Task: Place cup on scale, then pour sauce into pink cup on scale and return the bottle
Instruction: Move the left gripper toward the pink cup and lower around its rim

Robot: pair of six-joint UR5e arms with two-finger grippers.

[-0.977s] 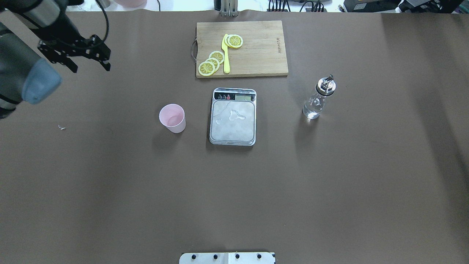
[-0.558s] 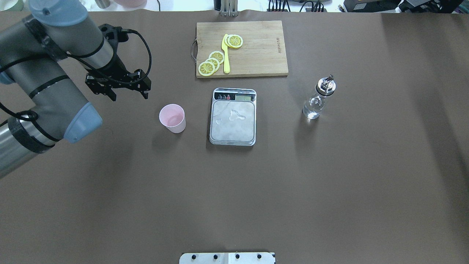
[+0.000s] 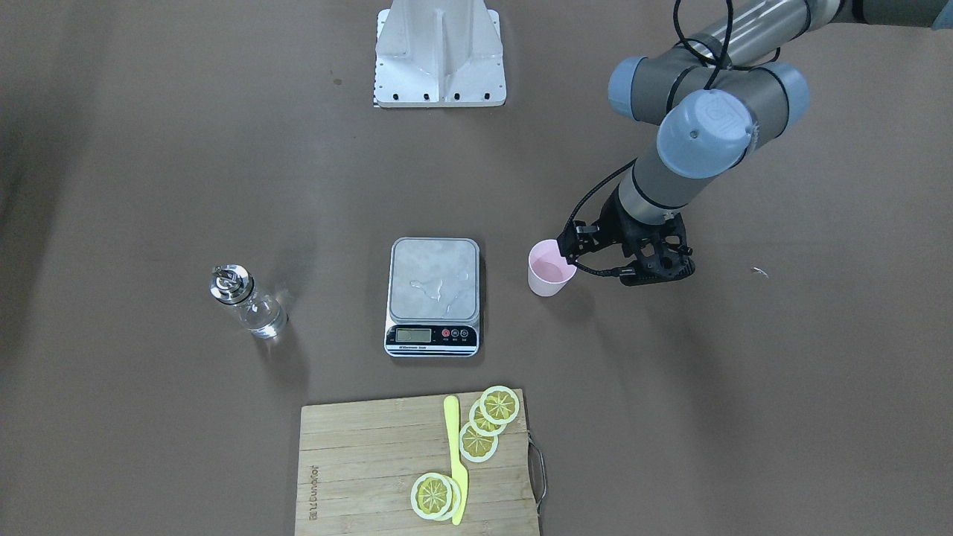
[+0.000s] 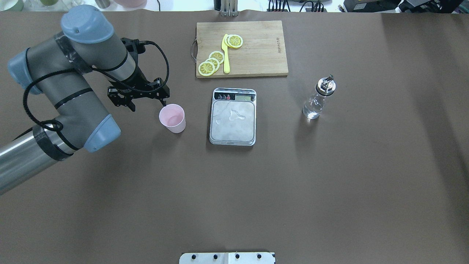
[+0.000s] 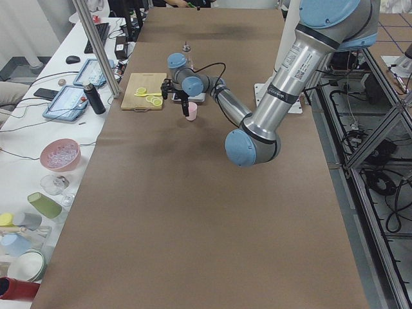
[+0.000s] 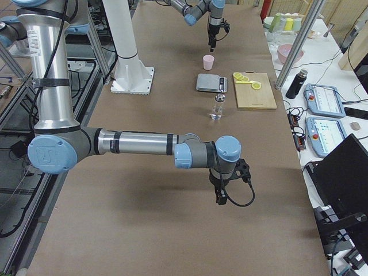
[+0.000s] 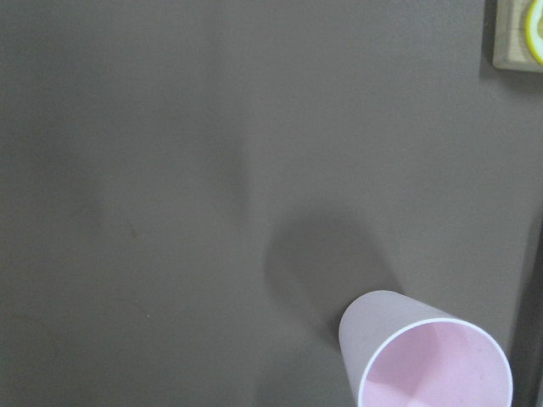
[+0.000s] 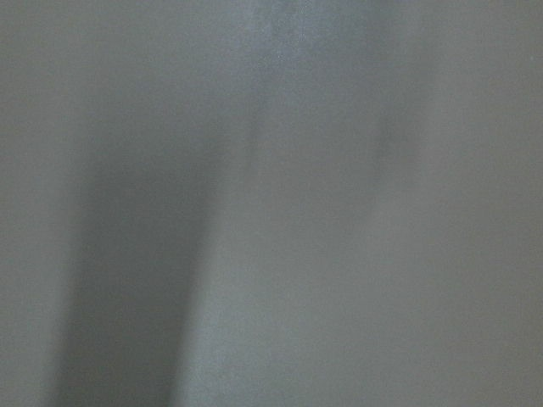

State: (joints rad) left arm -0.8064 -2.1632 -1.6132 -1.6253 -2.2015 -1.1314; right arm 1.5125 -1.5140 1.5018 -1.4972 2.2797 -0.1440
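The pale pink cup [image 4: 172, 118] stands upright on the brown table, left of the scale [image 4: 233, 123], and also shows in the front view [image 3: 551, 268] and the left wrist view [image 7: 428, 360]. The scale's steel plate carries only a few drops of liquid. My left gripper [image 4: 147, 105] is open and empty, just left of and behind the cup, with one fingertip near its rim; it also shows in the front view [image 3: 622, 269]. The clear glass bottle [image 4: 318, 99] stands upright right of the scale. My right gripper [image 6: 221, 195] hangs far away over bare table; I cannot tell whether it is open.
A wooden cutting board [image 4: 263, 47] with lemon slices [image 4: 212, 62] and a yellow knife [image 4: 225, 55] lies behind the scale. The robot's base plate [image 4: 227, 257] is at the near edge. Bare brown table lies between cup and scale.
My left arm has swung in from the far left toward the cup, gripper open throughout. The cup, scale and bottle have not moved.
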